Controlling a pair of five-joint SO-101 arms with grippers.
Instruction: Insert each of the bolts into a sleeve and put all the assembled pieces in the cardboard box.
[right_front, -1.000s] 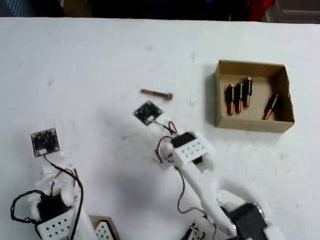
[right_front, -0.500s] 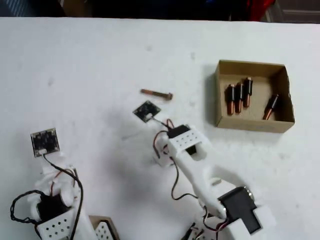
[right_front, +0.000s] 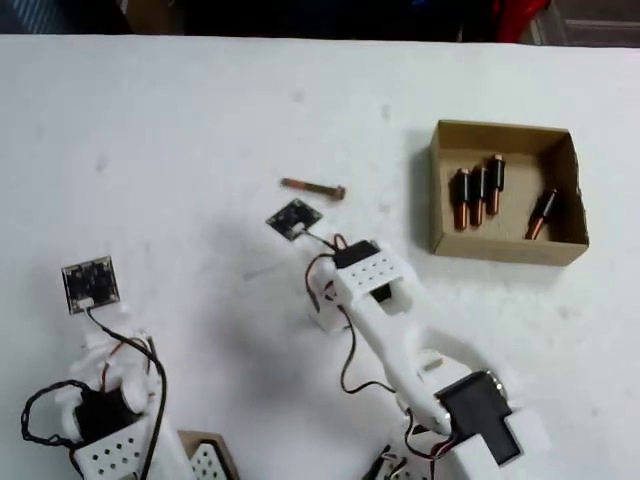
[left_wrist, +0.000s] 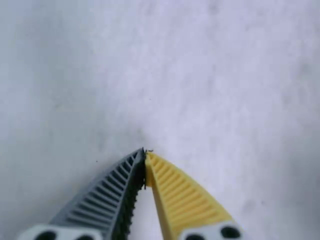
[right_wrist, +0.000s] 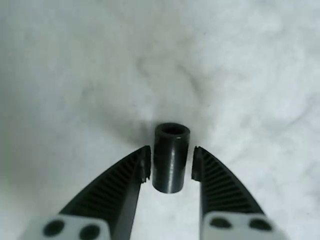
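The right gripper (right_wrist: 171, 162) is partly open, and its two dark ribbed fingers (right_wrist: 131, 175) stand on either side of a short black cylindrical sleeve (right_wrist: 171, 145). The sleeve is between the fingertips, and a thin gap shows on each side, so the fingers do not seem to press it. One open end of the sleeve can be seen; I cannot tell if it stands or lies on the white counter (right_front: 180, 120).

The left gripper (left_wrist: 145, 154) is closed, its grey finger and yellow finger meet at the tips, and nothing is between them. It is over bare counter.

In the high view the white right arm (right_front: 375, 290) is near the middle of the counter. A long copper-coloured bolt (right_front: 313, 187) lies flat just beyond it, apart from the arm. The open brown cardboard box (right_front: 500, 245) sits well to the side. Inside it are four copper bolts with black sleeves (right_front: 477, 195): three lie side by side and one is tilted, apart from them.
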